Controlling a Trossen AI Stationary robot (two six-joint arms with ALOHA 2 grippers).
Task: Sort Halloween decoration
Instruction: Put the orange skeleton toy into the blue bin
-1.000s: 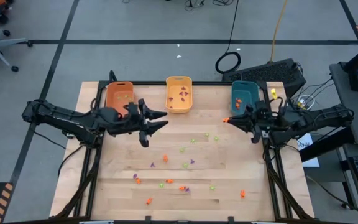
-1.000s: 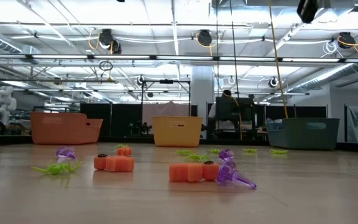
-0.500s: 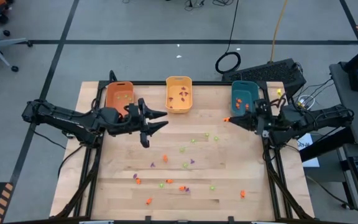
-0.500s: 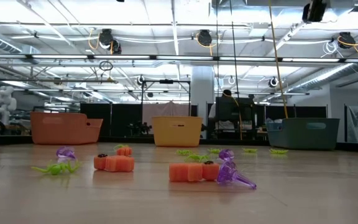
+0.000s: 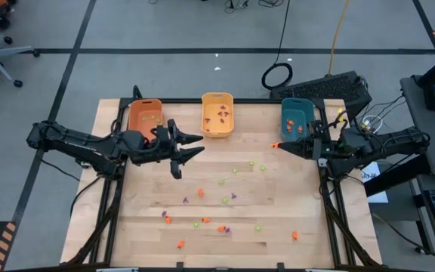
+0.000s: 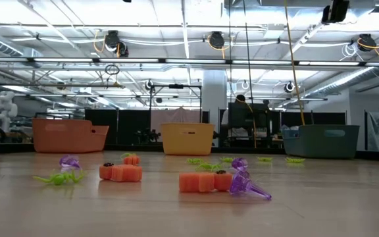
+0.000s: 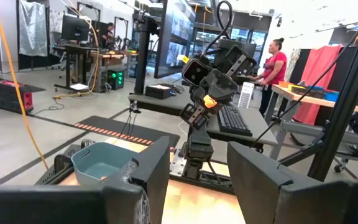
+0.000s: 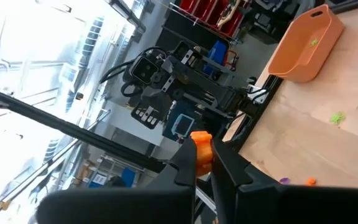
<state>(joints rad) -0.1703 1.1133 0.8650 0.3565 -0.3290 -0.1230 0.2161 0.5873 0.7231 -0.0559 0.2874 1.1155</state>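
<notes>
The right gripper (image 5: 277,145), clamped on an orange trinket (image 8: 202,149) near the table's far right corner beside the teal bin (image 5: 296,115), could drop the small piece short.

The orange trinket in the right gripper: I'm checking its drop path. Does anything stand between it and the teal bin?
Nothing visible does. The right gripper, shut on the orange trinket, hangs beside the teal bin; only bare table lies between them.
</notes>
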